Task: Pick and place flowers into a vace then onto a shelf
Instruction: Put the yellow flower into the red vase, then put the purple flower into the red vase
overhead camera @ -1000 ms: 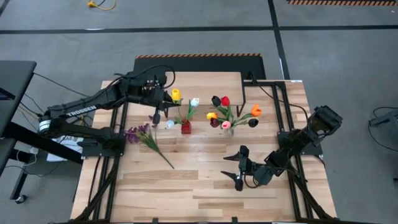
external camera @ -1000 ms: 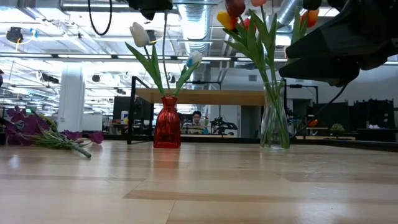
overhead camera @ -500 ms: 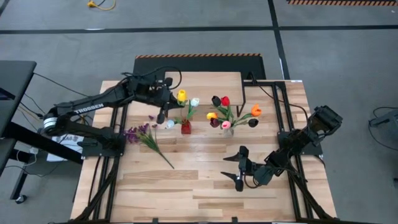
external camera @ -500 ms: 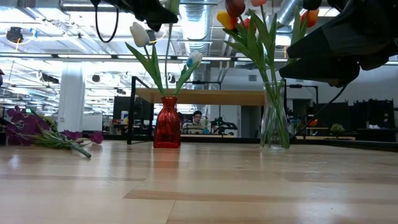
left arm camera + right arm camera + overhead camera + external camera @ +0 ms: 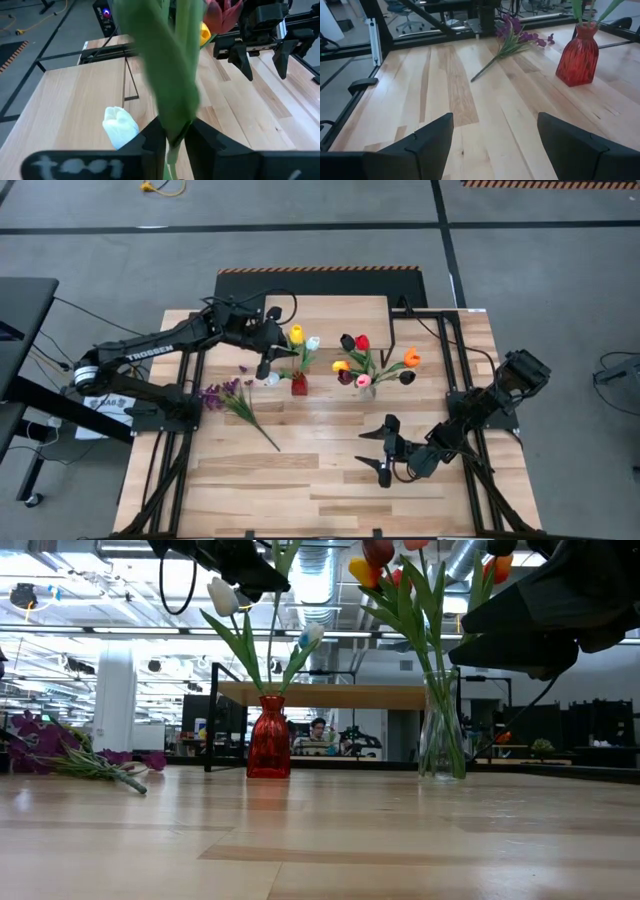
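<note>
At the left of the table, the bunch of purple flowers [image 5: 229,395] lies flat on the wood. Its blossoms point toward the left side and its green stem runs slanting toward the front middle of the table.

Next comes the left gripper [image 5: 268,361], reaching in from the left, up above the red vase [image 5: 298,385]. Its two dark fingers [image 5: 152,137] are pinched on the green stem of the yellow tulip [image 5: 296,334]. In the left wrist view the stem runs straight out from between the fingers, with a broad leaf in front. In the low view the stem stands nearly upright and comes down toward the mouth of the red vase. From above, the yellow head sits just behind the vase.

The red vase stands upright on the table. It has a white tulip [image 5: 223,596] and a pale bluish tulip [image 5: 312,635] in it, leaning apart.

To the right stands a clear glass vase [image 5: 441,730] full of tulips, red, orange, yellow, pink and dark, with the stems fanning out at the top.

The wooden shelf [image 5: 330,310] is at the back of the table, behind both vases.

At the right front, the right gripper [image 5: 383,450] waits low above the table with its fingers spread wide and nothing between them.
</note>
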Tool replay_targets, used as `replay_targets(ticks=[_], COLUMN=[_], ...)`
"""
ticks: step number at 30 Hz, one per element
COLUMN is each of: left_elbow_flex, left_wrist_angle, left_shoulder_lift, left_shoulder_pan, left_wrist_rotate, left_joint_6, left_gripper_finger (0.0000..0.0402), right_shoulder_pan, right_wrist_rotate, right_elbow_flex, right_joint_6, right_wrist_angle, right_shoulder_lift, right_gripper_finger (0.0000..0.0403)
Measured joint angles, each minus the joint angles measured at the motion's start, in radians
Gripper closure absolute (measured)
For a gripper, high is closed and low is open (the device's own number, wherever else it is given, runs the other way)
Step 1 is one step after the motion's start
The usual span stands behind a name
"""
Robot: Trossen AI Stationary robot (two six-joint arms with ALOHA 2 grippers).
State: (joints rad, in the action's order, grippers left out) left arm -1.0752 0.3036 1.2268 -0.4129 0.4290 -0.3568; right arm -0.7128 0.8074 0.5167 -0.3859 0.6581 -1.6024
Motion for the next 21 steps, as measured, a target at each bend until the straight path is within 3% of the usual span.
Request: replay_targets(ticks=[14, 21], left_elbow_flex=[0.0, -0.012], left_wrist_angle=[0.103, 0.176], left_shoulder_lift=[-0.003, -0.014], left_shoulder_pan=[0.0, 0.0], left_wrist_rotate=[-0.032, -0.052], left_joint_6=[0.046, 0.046], left_gripper_finger=[0.0245, 0.0228], right_shoulder_pan=[0.0, 0.0], right_wrist_rotate=[-0.051, -0.051], right_elbow_flex=[0.0, 0.0], right_joint_6=[-0.009, -0.009], right_wrist_angle=[0.0, 0.0], right_shoulder_lift=[0.0, 0.0], right_gripper_finger=[0.0123, 0.0123])
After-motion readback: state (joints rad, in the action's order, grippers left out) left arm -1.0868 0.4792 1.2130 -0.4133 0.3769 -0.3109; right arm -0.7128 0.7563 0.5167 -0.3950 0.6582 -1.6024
